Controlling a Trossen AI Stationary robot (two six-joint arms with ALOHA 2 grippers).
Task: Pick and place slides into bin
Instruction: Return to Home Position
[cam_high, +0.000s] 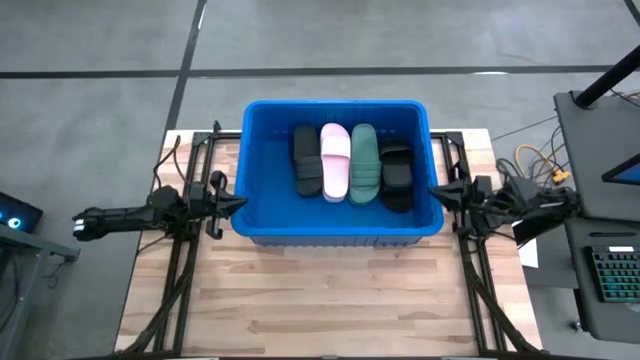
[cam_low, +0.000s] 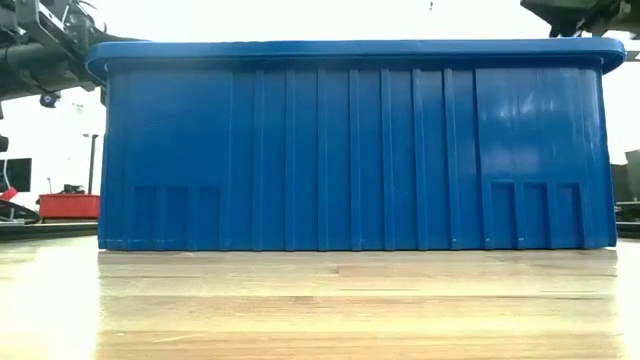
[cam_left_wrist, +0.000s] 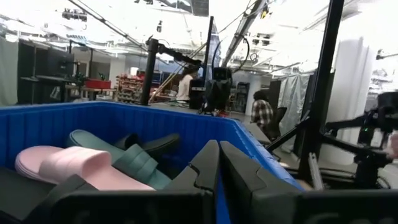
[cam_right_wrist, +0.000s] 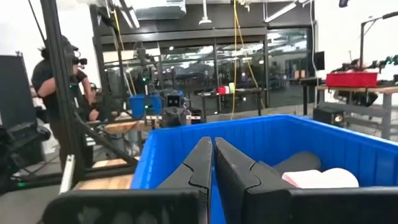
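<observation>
Left tool (cam_high: 235, 204) hangs just outside the left wall of the bin (cam_high: 335, 235), level with its rim. Its two fingers (cam_left_wrist: 205, 165) are pressed together with nothing between them and point in over the rim. Right tool (cam_high: 438, 190) mirrors it at the bin's right wall, fingers (cam_right_wrist: 200, 158) likewise pressed together and empty.

The bin, bright blue with ribbed walls, stands toward the far edge of the counter (cam_high: 330, 300), midway between its left and right edges. Inside lie the slides (cam_high: 350, 165), side by side and running from far wall to near wall. A black slide (cam_high: 307, 160) is leftmost, with a pink slide (cam_high: 336, 162) touching it. A green slide (cam_high: 364, 165) comes next, and another black slide (cam_high: 396, 178) is rightmost. Whether more lie beneath them cannot be told.

In the room beyond, a person (cam_right_wrist: 59, 81) stands beside a dark frame post.
</observation>
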